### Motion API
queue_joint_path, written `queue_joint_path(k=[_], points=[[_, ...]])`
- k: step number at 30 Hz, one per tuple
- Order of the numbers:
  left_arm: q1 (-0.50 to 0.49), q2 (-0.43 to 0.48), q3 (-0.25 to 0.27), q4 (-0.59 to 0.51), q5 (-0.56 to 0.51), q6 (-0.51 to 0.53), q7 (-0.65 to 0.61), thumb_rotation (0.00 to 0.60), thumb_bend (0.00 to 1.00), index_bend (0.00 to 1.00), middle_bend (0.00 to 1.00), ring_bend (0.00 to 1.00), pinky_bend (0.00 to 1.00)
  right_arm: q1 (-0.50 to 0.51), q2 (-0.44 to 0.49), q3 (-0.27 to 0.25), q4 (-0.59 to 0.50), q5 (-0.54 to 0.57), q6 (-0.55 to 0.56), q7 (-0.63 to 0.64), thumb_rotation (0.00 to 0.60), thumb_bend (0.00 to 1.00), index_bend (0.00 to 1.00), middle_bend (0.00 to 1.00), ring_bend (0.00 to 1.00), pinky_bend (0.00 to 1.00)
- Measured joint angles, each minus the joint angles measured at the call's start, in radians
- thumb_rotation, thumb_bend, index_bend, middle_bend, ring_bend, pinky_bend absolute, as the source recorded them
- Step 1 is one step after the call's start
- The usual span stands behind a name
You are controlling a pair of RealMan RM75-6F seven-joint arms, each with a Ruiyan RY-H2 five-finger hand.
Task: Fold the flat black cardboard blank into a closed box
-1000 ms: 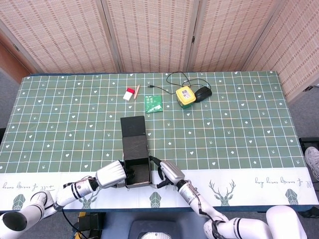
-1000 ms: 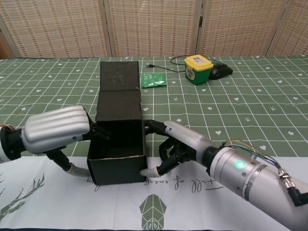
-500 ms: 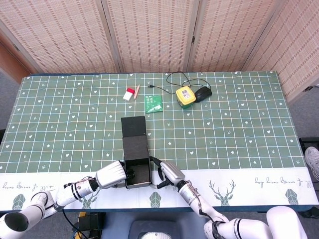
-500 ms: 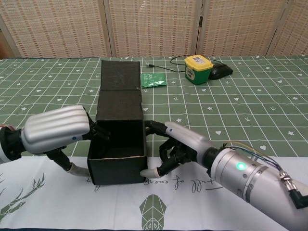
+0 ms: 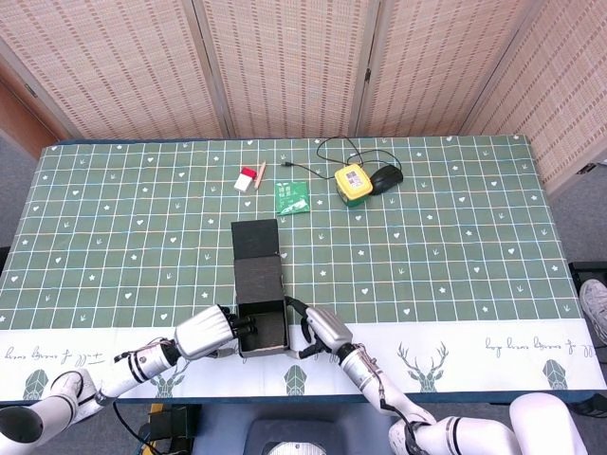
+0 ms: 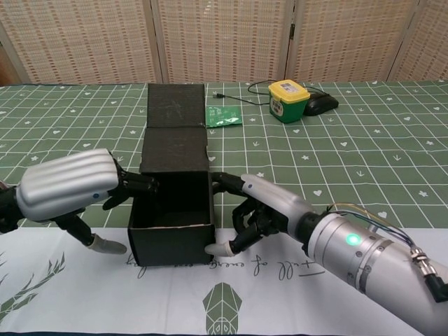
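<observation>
Now your box [image 6: 175, 192] stands half formed at the near edge of the surface [image 6: 364, 150], lid flaps lying flat behind it
Your right hand [image 6: 255, 213] grips the box's right wall, thumb at the lower front corner; your left hand [image 6: 73, 189] sits just left of the box, fingers curled, their tips at the left wall, holding nothing that shows

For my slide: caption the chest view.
Both hands, left and right, flank the open black box.
</observation>
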Motion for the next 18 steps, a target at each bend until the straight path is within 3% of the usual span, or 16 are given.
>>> queue_joint_path(k=[6, 9, 11, 18], points=[[0.018, 0.033, -0.01, -0.057, -0.032, -0.023, 0.024, 0.6, 0.04, 0.07, 0.08, 0.6, 0.77, -0.002, 0.006, 0.005, -0.011, 0.004, -0.001, 0.005, 0.6, 0.33, 0.25, 0.3, 0.71, 0.97], [0.025, 0.059, -0.017, -0.108, -0.052, -0.042, 0.046, 0.6, 0.04, 0.0, 0.02, 0.59, 0.77, -0.002, 0.007, 0.008, -0.013, 0.008, -0.001, 0.0, 0.6, 0.33, 0.18, 0.26, 0.7, 0.97], [0.032, 0.081, -0.023, -0.156, -0.069, -0.056, 0.064, 0.6, 0.04, 0.0, 0.0, 0.61, 0.77, -0.002, 0.007, 0.008, -0.015, 0.008, 0.0, -0.005, 0.6, 0.33, 0.15, 0.23, 0.69, 0.97], [0.061, 0.176, -0.051, -0.38, -0.152, -0.12, 0.173, 0.6, 0.02, 0.0, 0.0, 0.56, 0.76, 0.001, 0.007, 0.013, -0.016, 0.02, -0.007, -0.017, 0.6, 0.28, 0.01, 0.11, 0.66, 0.97]])
